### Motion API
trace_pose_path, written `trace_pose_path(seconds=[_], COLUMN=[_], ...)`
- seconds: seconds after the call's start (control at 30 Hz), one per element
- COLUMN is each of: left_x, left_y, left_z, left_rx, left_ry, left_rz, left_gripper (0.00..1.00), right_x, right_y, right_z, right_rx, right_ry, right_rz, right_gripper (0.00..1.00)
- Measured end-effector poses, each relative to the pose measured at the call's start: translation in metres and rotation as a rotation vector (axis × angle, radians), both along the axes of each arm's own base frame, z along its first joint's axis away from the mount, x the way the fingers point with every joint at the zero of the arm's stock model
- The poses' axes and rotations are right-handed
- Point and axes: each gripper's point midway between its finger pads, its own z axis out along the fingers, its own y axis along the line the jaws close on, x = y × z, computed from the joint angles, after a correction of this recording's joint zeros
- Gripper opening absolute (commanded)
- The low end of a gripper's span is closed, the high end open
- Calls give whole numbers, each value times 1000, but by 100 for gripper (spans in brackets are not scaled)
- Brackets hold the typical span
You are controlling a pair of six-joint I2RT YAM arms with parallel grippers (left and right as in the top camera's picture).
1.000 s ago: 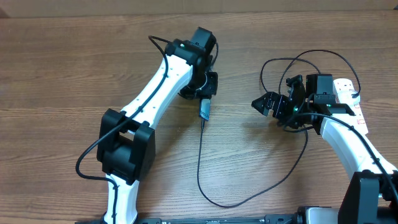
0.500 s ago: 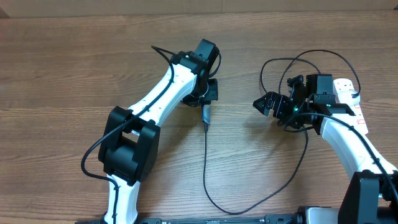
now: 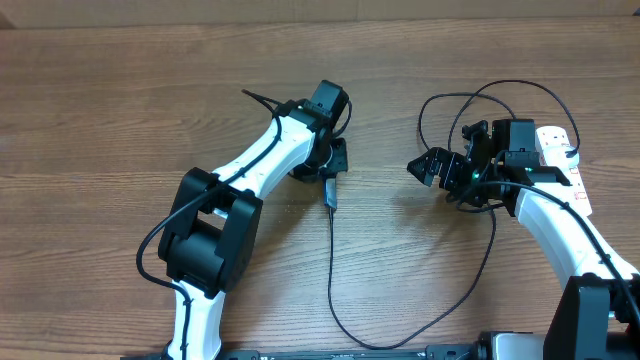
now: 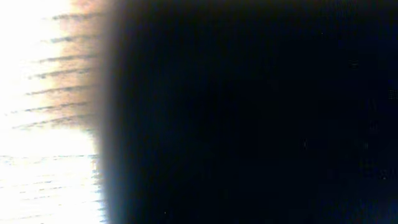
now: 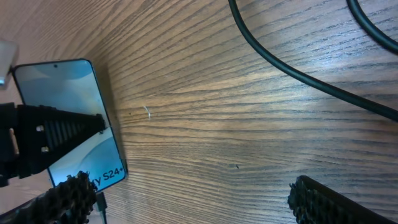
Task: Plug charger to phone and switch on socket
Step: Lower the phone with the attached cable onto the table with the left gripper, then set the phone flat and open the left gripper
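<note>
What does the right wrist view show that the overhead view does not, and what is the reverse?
Only the right wrist view: the face of the phone, lit blue, with "S24+" readable. Only the overhead view: the socket, and the charger in its wide loop. Both: the phone clamped in the left gripper, and the wooden table.

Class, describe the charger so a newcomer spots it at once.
Find the left gripper mid-table, holding the phone on edge. From the phone the charger runs toward the front edge, loops wide and climbs to the right arm. Unlike the arms' cables, it lies loose on the table.
</note>
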Motion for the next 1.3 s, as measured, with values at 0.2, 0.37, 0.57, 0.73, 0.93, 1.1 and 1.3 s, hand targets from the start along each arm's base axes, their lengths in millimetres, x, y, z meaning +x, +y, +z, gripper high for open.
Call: trace_pose_path(seconds=[0.2, 0.37, 0.57, 0.73, 0.93, 1.1, 1.3], left_x=[0, 0, -2, -3, -7, -12, -14], left_y=[-4, -4, -2, -1, 2, 7, 10], left_z=[-4, -7, -9, -9, -10, -12, -12], left_rx=[-26, -28, -21, -16, -6, 10, 16], left_ry=[-7, -12, -6, 0, 15, 42, 53], left_rz=[0, 4, 4, 4, 6, 10, 14], left_gripper=[5, 18, 32, 36, 42, 45, 51], right_x=[0, 0, 0, 0, 0, 0, 0], right_y=[0, 0, 0, 0, -1, 0, 0], right_z=[0, 0, 0, 0, 0, 0, 0], right_rx=[-1, -2, -3, -3, -3, -3, -3], right_ry=[-1, 0, 0, 0, 0, 0, 0], right_rz=[0, -1, -1, -1, -2, -1, -1], right_gripper=[100, 100, 100, 100, 100, 100, 100])
